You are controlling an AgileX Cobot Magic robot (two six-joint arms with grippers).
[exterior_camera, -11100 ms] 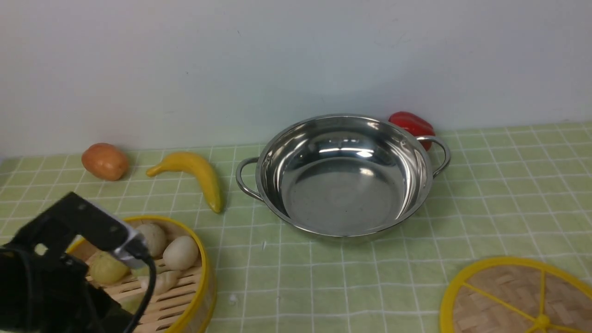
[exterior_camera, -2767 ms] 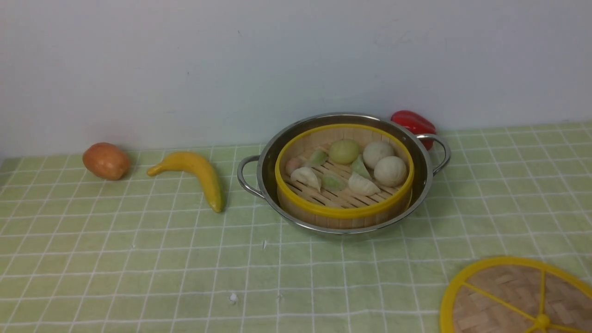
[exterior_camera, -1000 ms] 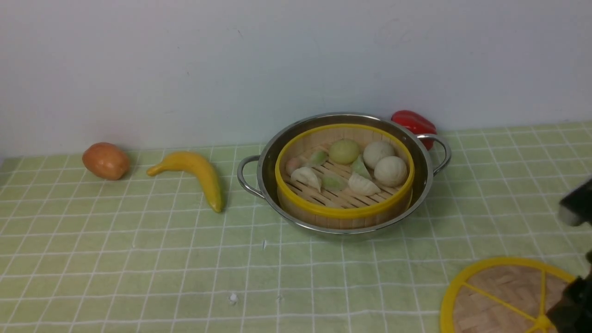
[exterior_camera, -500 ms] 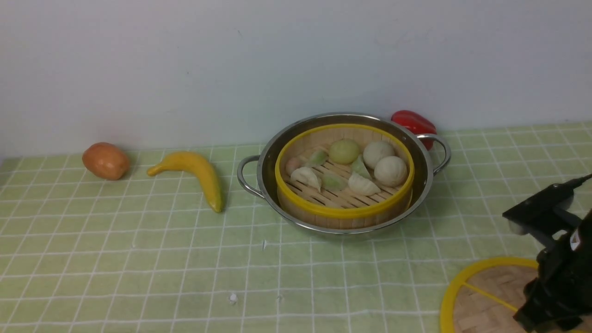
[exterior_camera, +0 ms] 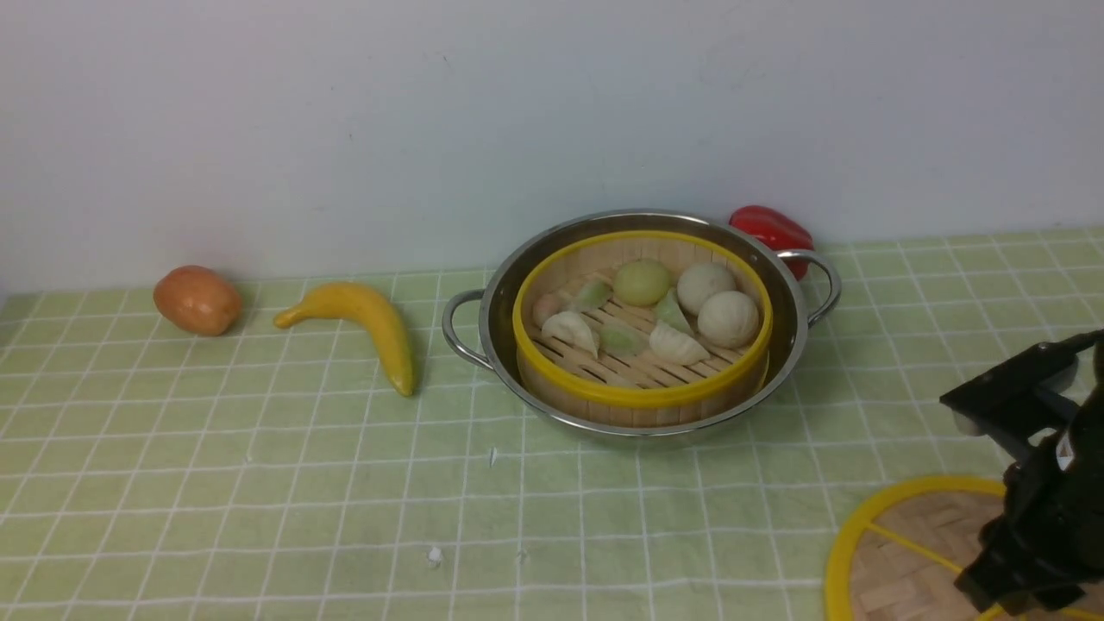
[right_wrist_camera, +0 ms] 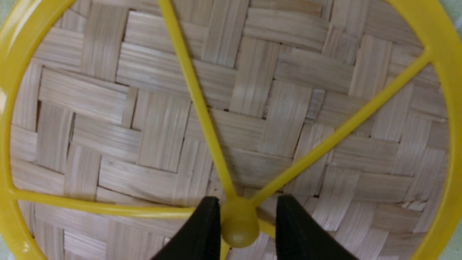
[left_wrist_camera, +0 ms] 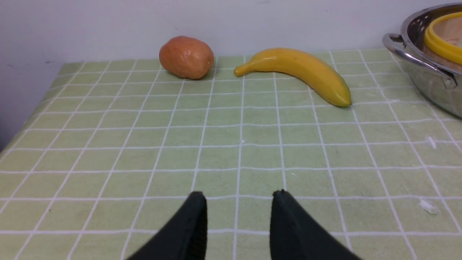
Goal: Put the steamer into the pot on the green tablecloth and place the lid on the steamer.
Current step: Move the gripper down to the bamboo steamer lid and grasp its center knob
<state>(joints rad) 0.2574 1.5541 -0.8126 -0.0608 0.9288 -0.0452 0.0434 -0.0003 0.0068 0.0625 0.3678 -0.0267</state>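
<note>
The steamer (exterior_camera: 638,397), holding buns and dumplings, sits inside the steel pot (exterior_camera: 498,319) on the green tablecloth (exterior_camera: 259,483). The lid (exterior_camera: 906,552) lies flat on the cloth at the front right, partly under my right arm (exterior_camera: 1048,500). In the right wrist view my right gripper (right_wrist_camera: 246,198) is open just above the lid (right_wrist_camera: 158,119), its fingers on either side of the yellow centre knob (right_wrist_camera: 239,225) with a gap on one side. My left gripper (left_wrist_camera: 239,194) is open over bare cloth, holding nothing, left of the pot (left_wrist_camera: 429,83).
A banana (exterior_camera: 366,323) and a brown-orange round fruit (exterior_camera: 197,299) lie at the back left. A red pepper (exterior_camera: 770,231) rests behind the pot against the white wall. The cloth's left edge (left_wrist_camera: 36,108) shows in the left wrist view.
The steamer, earlier at the front left, now sits in the pot. Over the last second my right arm has come in from the right and settled over the lid.
</note>
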